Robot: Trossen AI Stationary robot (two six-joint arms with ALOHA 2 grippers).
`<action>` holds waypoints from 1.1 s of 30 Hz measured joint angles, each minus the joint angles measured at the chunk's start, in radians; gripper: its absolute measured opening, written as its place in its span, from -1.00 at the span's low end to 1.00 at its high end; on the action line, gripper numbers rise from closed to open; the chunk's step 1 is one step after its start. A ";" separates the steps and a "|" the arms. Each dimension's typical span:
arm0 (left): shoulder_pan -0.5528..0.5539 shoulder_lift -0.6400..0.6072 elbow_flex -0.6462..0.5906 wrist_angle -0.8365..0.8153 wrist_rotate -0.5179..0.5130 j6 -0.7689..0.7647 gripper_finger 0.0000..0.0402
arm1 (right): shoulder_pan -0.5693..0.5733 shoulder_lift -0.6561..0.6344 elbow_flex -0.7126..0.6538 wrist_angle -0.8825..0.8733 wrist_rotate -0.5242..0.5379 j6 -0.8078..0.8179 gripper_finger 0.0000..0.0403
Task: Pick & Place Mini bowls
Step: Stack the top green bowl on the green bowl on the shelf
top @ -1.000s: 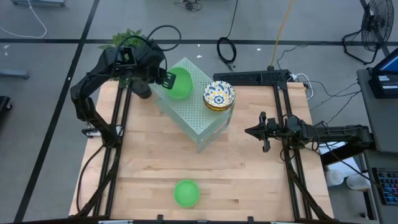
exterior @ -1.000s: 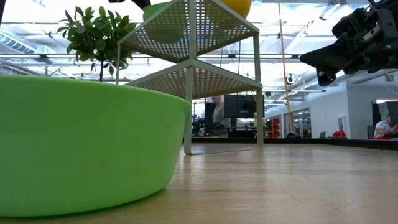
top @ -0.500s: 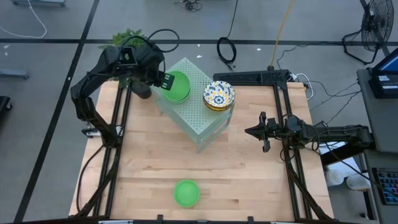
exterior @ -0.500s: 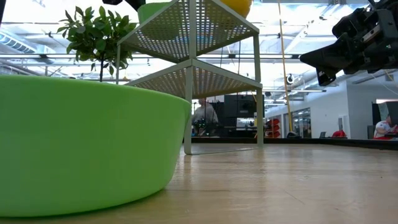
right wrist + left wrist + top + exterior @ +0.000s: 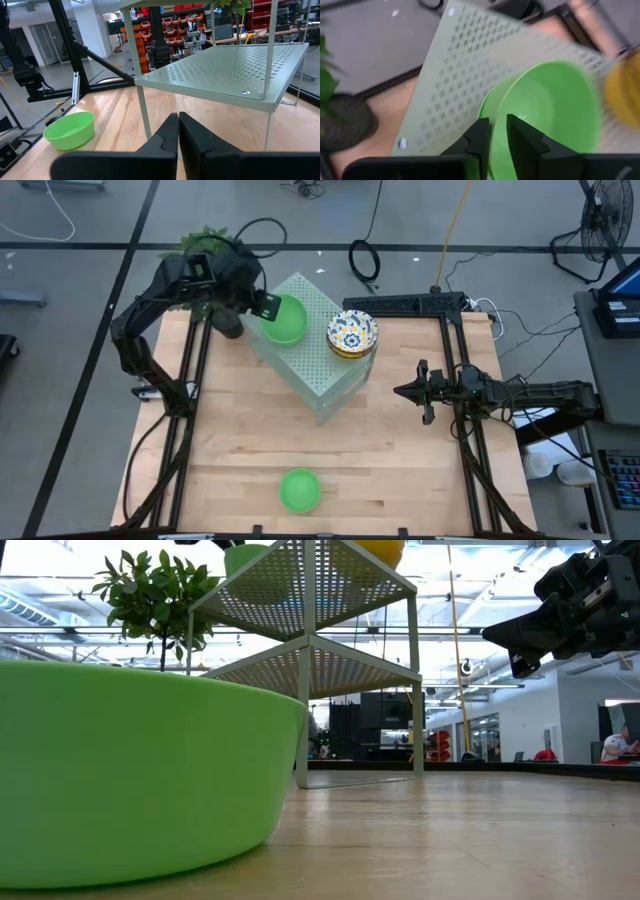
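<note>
A bright green mini bowl sits on top of the pale green perforated shelf, near its far left corner. A second green rim shows under it. My left gripper is at this bowl's left rim, slightly open, one finger inside and one outside. A stack of floral mini bowls stands on the shelf's right corner. Another green mini bowl rests on the table near the front edge. My right gripper waits shut at the right. My left gripper has the green bowl's rim between its fingers, one finger inside the bowl and one outside. The fingers slant down from the table's far left. The bowl sits tilted in another green bowl on the shelf. Whether the fingers touch the rim, I cannot tell.
A potted plant stands at the table's far left corner, right behind the left gripper. The shelf has a lower tier and thin legs. Bare wooden table lies between the shelf and the front bowl.
The green bowl at my left gripper is still on the shelf top. The left arm has hardly shifted.
</note>
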 joint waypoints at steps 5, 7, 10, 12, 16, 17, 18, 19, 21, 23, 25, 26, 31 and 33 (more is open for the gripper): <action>0.000 -0.019 0.000 0.102 -0.002 0.043 -0.69 | 0.000 0.000 0.000 0.000 0.000 0.000 -1.00; -0.009 -0.026 0.000 0.139 -0.003 0.078 -0.72 | 0.000 0.000 0.000 0.000 0.000 0.000 -1.00; -0.033 -0.030 0.001 0.176 -0.002 0.139 -0.77 | 0.000 0.000 0.000 0.000 0.000 0.000 -1.00; -0.050 -0.027 0.001 0.175 -0.002 0.149 -0.80 | 0.000 0.000 0.000 -0.001 0.000 0.000 -1.00; -0.089 -0.005 0.001 0.166 -0.003 0.167 -0.85 | 0.000 0.000 0.000 -0.001 0.000 0.001 -1.00; -0.095 0.001 0.001 0.161 -0.003 0.181 -0.86 | 0.000 0.000 0.000 -0.001 0.000 0.002 -1.00; -0.101 0.009 0.001 0.159 -0.002 0.193 -0.86 | 0.000 0.000 0.000 -0.001 0.000 0.002 -1.00; -0.107 0.015 0.000 0.157 -0.002 0.200 -0.88 | 0.000 0.000 0.000 -0.001 0.000 0.002 -1.00; -0.116 0.031 0.000 0.142 -0.003 0.201 -0.90 | 0.000 0.000 0.000 -0.001 0.000 0.003 -1.00; -0.117 0.051 0.000 0.118 -0.003 0.202 -0.94 | 0.000 0.000 0.000 -0.001 0.000 0.003 -1.00; -0.116 0.082 0.000 0.085 -0.003 0.208 -0.98 | 0.000 0.000 0.000 -0.001 0.000 0.003 -1.00; -0.115 0.096 0.000 0.069 -0.003 0.213 -0.98 | 0.000 0.000 0.000 -0.001 0.000 0.003 -1.00; -0.107 0.158 0.000 0.023 -0.002 0.217 -0.90 | 0.000 0.000 0.000 -0.001 0.000 0.003 -1.00; -0.107 0.171 0.001 0.020 0.029 0.213 -0.88 | 0.000 0.000 0.000 -0.001 0.000 0.003 -1.00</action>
